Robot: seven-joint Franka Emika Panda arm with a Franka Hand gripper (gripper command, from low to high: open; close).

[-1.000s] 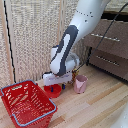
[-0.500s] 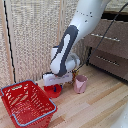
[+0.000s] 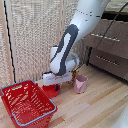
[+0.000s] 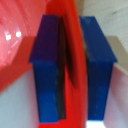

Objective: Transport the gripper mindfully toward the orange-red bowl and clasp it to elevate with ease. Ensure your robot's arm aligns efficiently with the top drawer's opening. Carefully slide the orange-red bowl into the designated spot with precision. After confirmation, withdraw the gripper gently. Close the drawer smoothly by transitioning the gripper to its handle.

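Wrist view is very close and blurred: the orange-red bowl shows only as a thin glossy rim running between the two dark-blue fingers, one pad on each side and pressed near or against it; the rest of the bowl spills out as a red-pink smear with a few highlights. Fingers are narrow, clamped on the bowl's rim.

In the exterior view only the top of the bowl is hidden under the gripper; its glossy orange-red body shows on the light wooden floor, and I can't tell if it touches the floor or is just off it. The fingertips themselves are too small to make out here. The robot's arm comes down from the upper edge, its top cut off by the frame.

Just beside the bowl, toward the exterior view's right, stands a pink cup, upright. A red wire basket with a blue-grey rim sits near, on the exterior view's left, partly cut at the edge. Behind is a pale woven wall panel. The drawer unit is well apart on the exterior view's right: the top drawer with its handle, and a darker lower front beneath.
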